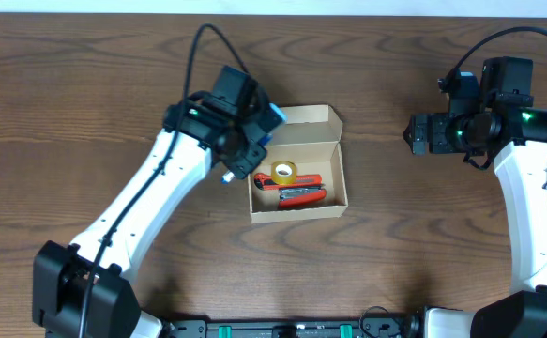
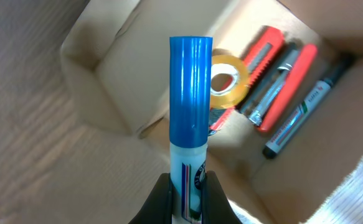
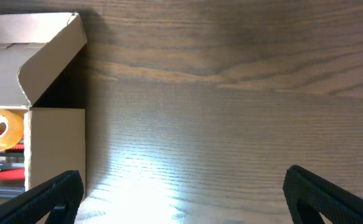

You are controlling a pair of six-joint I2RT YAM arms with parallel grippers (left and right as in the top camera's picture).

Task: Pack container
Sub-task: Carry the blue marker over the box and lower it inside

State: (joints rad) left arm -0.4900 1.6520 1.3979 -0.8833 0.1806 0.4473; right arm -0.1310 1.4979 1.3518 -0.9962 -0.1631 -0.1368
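The tan cardboard container (image 1: 339,183) lies open mid-table with its flap lid (image 1: 303,130) raised at the back. Inside lie a yellow tape roll (image 1: 284,173), a red utility knife (image 1: 296,181), a red stapler and a marker. My left gripper (image 1: 259,127) is shut on a blue-capped marker (image 2: 191,99) and holds it above the container's left rear corner; the contents also show in the left wrist view (image 2: 281,87). My right gripper (image 1: 421,133) is open and empty, far to the right of the container (image 3: 56,137).
Brown wooden table (image 1: 423,244). The left arm reaches diagonally from the lower left. The right arm stands along the right edge.
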